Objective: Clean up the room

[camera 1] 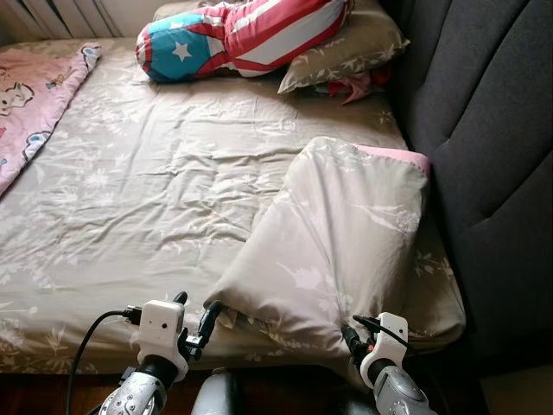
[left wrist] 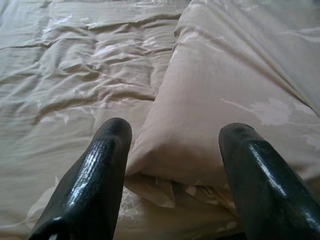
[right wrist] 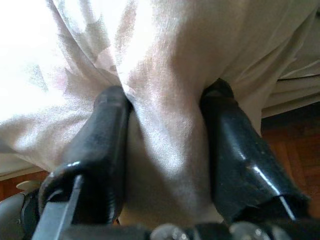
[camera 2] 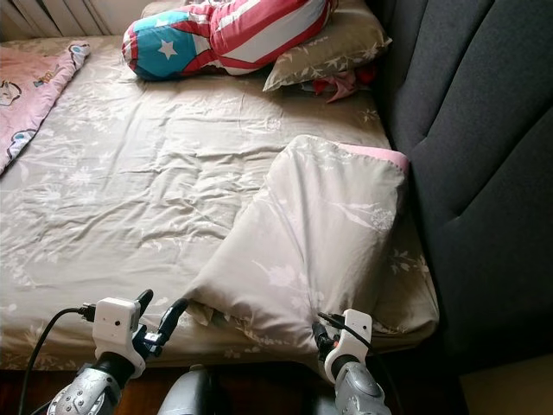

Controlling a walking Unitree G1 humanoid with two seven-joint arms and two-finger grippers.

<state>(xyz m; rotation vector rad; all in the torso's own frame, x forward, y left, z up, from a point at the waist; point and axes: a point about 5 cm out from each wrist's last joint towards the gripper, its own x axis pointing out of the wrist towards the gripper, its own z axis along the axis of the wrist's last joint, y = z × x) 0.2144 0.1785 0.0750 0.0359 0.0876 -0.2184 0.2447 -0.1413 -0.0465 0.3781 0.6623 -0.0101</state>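
Fabric of the beige pillow (camera 1: 337,251) bunches between my right gripper (right wrist: 165,135) fingers, pinched at its near right corner by the bed's near edge. My left gripper (left wrist: 172,165) hovers spread wide just short of the pillow's near left corner. The pillow lies slanted on the beige sheet (camera 1: 155,181), beside the dark headboard (camera 1: 484,130) on the right. Farther off rest a flag-patterned cushion (camera 1: 233,35) and another pillow (camera 1: 346,47); a pink blanket (camera 1: 30,95) lies far left.

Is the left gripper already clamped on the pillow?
No: the left gripper is open, its fingers spread in front of the pillow corner.
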